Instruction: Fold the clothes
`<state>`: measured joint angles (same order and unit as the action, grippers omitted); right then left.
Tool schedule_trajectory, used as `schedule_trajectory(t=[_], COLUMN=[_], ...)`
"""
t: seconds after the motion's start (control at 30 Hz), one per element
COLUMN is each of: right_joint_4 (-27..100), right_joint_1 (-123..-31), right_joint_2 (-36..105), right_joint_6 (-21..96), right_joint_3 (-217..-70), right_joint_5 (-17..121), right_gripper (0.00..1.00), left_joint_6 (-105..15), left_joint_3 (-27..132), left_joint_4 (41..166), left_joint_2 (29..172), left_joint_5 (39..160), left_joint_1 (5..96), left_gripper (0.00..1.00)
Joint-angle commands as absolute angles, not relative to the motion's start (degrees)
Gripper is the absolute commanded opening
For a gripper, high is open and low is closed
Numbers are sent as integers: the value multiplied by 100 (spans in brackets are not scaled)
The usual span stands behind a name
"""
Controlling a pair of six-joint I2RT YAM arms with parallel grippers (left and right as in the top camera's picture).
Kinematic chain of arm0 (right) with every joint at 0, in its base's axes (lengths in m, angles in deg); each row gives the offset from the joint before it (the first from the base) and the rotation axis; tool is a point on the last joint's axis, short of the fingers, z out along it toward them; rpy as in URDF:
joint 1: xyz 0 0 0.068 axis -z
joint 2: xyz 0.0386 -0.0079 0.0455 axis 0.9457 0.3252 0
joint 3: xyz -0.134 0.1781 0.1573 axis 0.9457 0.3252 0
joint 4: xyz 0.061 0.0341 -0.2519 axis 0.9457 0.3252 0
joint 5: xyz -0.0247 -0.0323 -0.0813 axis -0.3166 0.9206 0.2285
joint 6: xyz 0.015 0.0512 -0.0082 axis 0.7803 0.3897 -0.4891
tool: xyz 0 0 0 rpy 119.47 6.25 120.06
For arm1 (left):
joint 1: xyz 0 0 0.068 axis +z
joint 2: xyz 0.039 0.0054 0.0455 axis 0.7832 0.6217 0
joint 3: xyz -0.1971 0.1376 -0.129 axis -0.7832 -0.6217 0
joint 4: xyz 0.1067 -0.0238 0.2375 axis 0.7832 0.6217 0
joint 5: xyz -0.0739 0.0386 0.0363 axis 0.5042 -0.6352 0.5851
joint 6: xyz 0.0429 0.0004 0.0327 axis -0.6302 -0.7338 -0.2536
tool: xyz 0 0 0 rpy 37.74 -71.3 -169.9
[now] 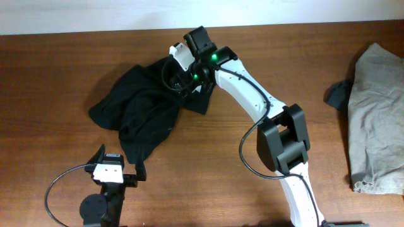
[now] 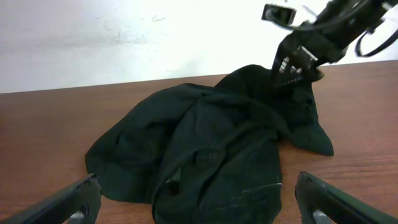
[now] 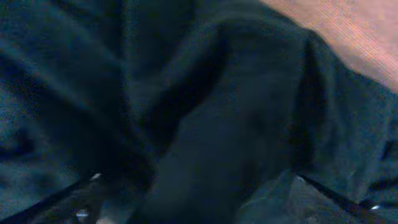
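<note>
The black shorts [image 1: 142, 110] lie crumpled in a loose heap on the wooden table [image 1: 63, 75], left of centre. They also show in the left wrist view [image 2: 205, 143] and fill the right wrist view [image 3: 217, 112]. My right gripper [image 1: 182, 79] is just above the heap's far right edge, also seen in the left wrist view [image 2: 289, 68]. Its fingers [image 3: 196, 199] stand apart with black fabric beneath them. My left gripper [image 1: 120, 161] is open and empty just in front of the shorts' near edge [image 2: 196, 199].
A light grey garment [image 1: 375, 113] lies at the table's right edge, with a small dark piece [image 1: 338, 94] at its left side. A white wall [image 2: 124, 37] runs behind the table.
</note>
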<state>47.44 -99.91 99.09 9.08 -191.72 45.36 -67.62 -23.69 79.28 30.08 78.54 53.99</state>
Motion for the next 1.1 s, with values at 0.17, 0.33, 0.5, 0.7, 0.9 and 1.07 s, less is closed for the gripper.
schedule_trajectory(t=[0.17, 0.33, 0.5, 0.7, 0.9, 1.07], right_joint_4=[4224, 4405, 4390, 4488, 4766, 5968], right_joint_1=[-9927, -9405, -8747, -8601, -8561, -8662], right_joint_2=[10081, 9760, 9749, 9749, 9730, 9535], right_joint_6=[1544, 2364, 3198, 3061, 3056, 2912], right_joint_3=[-19303, -20293, -21327, -21762, -21773, -21768], right_joint_5=[5894, 8422, 9566, 9447, 9568, 7461], right_gripper=[4, 4, 4, 4, 99, 97], left_joint_6=[-6685, -6685, -6685, -6683, -6685, -6685], left_joint_3=[-2422, -2422, -2422, -2422, -2422, -2422], left_joint_4=[7917, 7917, 7917, 7917, 7917, 7917], left_joint_2=[2969, 2969, 2969, 2969, 2969, 2969], left_joint_5=[7813, 7813, 7813, 7813, 7813, 7813], left_joint_1=[5432, 5432, 5432, 5432, 5432, 5432], left_gripper=[99, 99, 99, 99, 99, 99])
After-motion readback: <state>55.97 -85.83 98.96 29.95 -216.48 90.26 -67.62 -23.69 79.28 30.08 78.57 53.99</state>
